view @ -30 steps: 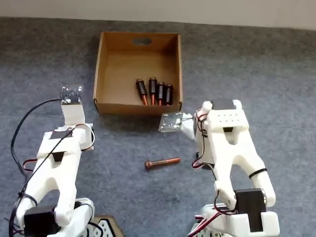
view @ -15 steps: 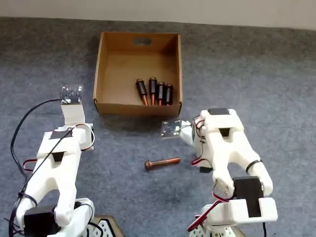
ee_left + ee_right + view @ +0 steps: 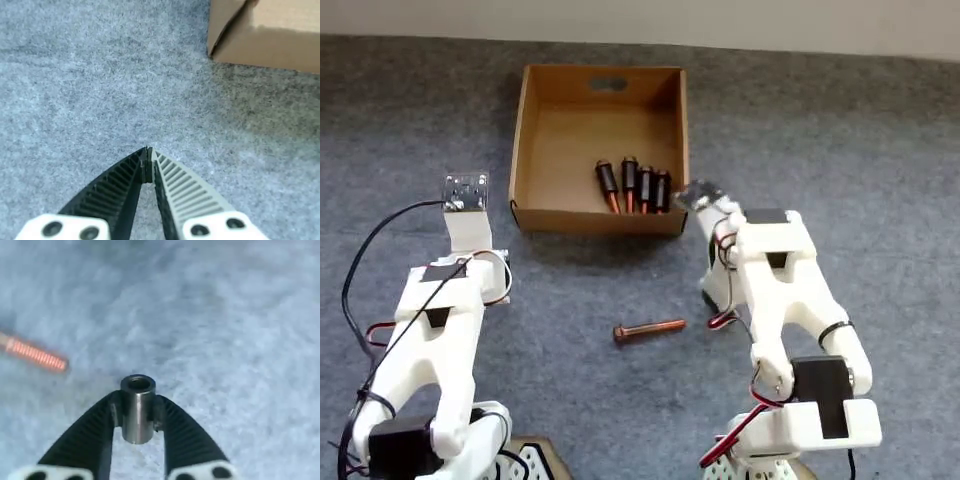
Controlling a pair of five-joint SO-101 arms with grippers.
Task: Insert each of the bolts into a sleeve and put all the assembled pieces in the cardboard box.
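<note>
One open brown cardboard box [image 3: 525,140], far centre. Four assembled pieces [image 3: 630,183] in it, side by side, each a copper bolt in a dark sleeve. One loose copper-coloured threaded bolt [image 3: 649,329], near centre on the grey desk [image 3: 880,150]. One loose silver metal sleeve [image 3: 137,407]. That makes five bolts and five sleeves in all. Two white plastic arms, one on the left [image 3: 430,340] and one on the right [image 3: 790,300].

Left claw [image 3: 148,154] pinched together, right claw [image 3: 137,401] clamping a sleeve [image 3: 138,412]
</note>
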